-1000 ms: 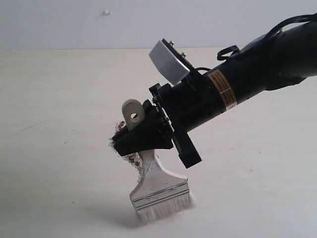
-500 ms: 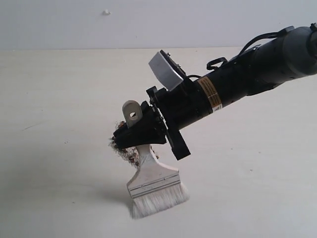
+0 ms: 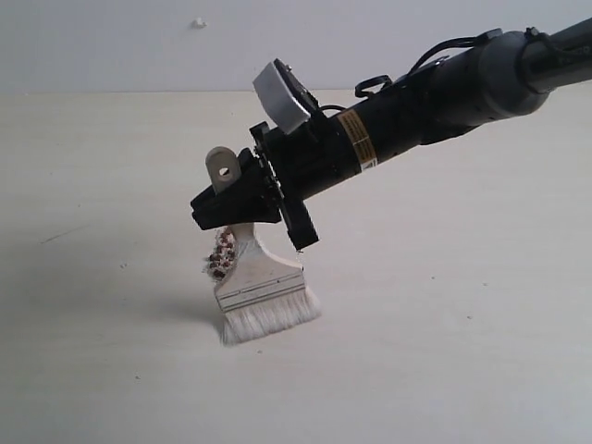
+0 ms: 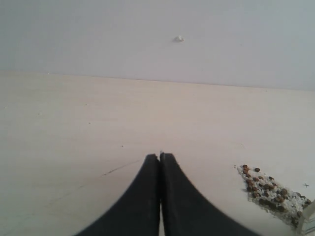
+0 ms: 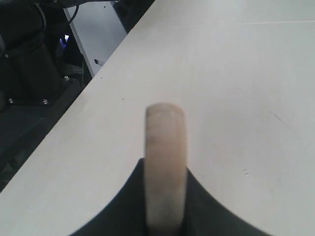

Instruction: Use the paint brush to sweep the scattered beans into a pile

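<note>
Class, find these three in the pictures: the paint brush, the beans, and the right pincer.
paint brush (image 3: 260,294), exterior view, on its silver ferrule.
beans (image 4: 268,189), left wrist view, middle of the cluster.
right pincer (image 3: 211,211), exterior view, at the black tips gripping the handle.

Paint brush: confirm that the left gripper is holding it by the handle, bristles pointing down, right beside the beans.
Not quite: it is the right gripper that holds the paint brush by the handle, as the exterior view shows. The rest stands: bristles pointing down, right beside the beans.
</note>
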Robot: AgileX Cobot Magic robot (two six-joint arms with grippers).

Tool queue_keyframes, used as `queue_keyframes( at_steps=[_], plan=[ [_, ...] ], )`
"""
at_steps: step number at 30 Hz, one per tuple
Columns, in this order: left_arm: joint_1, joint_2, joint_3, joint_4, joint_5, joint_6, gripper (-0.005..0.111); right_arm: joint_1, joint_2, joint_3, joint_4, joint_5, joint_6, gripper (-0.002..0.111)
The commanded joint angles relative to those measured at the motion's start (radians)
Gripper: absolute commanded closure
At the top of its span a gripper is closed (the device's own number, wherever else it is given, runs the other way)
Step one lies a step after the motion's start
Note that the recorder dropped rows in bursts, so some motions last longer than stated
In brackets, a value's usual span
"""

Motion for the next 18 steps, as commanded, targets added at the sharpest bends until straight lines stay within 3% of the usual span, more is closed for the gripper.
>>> queue_keyframes(
  at_steps=[1, 10, 18],
  plan=[
    [-0.006, -0.004, 0.0, -0.006, -0.004, -0.007, 0.107, -0.005, 0.047, -0.073, 0.001, 0.01, 0.016, 0.108],
    [-0.006, -0.004, 0.0, -0.006, -0.004, -0.007, 0.107, -0.005, 0.074, -0.156, -0.02, 0.009, 0.069, 0.108],
    [-0.006, -0.004, 0.0, -0.006, -0.004, -0.007, 0.107, -0.005, 0.067, -0.228, -0.034, 0.009, 0.256, 0.108]
  ],
)
